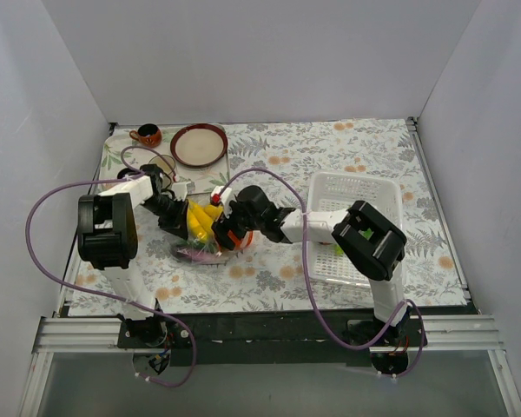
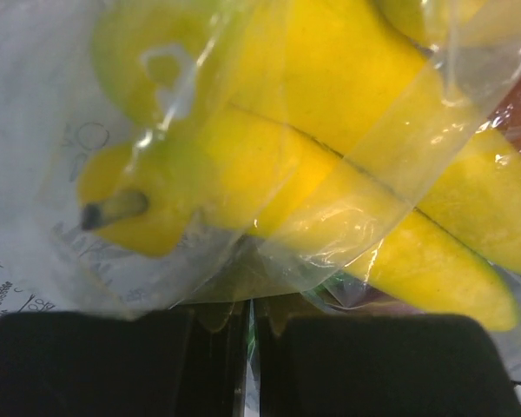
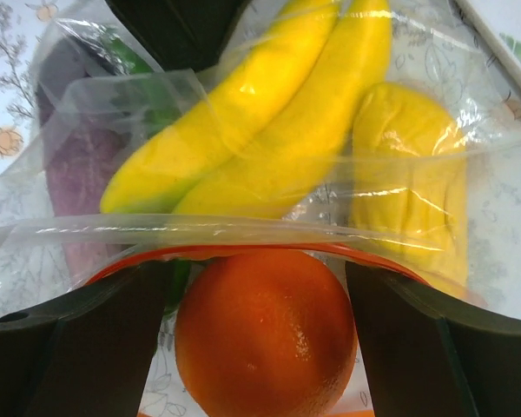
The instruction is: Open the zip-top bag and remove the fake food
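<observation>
The bag [image 1: 215, 248] lies on the flowered tablecloth [image 1: 330, 148] left of the middle, between the two claws. From above it is only a crumpled clear shape with yellow bananas [image 1: 200, 221] and some purple, green and orange showing through.

The right wrist camera shows more. The orange-red zip strip [image 3: 243, 252] arches from one finger to the other. An orange [image 3: 265, 334] sits right at that mouth, bare and glossy. Behind it, under the film, lie two long bananas, a stubbier yellow piece [image 3: 408, 191], a purple piece [image 3: 74, 165] and a bit of green [image 3: 156, 109].

The right claw [image 1: 230, 230] stands wide apart around the orange, which fills the gap. The right finger [image 3: 443, 347] touches the orange and the left one is just beside it, so the claw appears to grip the orange.

The left wrist camera sees only bananas pressed against wrinkled plastic, one with a dark stem tip [image 2: 113, 208]. The left claw [image 2: 247, 356] is almost closed: its dark fingers [image 2: 95, 365] leave a thin slit holding a fold of bag film.

Only the top view shows the surroundings. A white perforated basket [image 1: 330, 187] sits just right of the right claw. A dark-rimmed bowl [image 1: 174, 145] and a brown cup [image 1: 147, 135] stand at the far edge, and a second cup [image 1: 165, 165] is near the left arm.
</observation>
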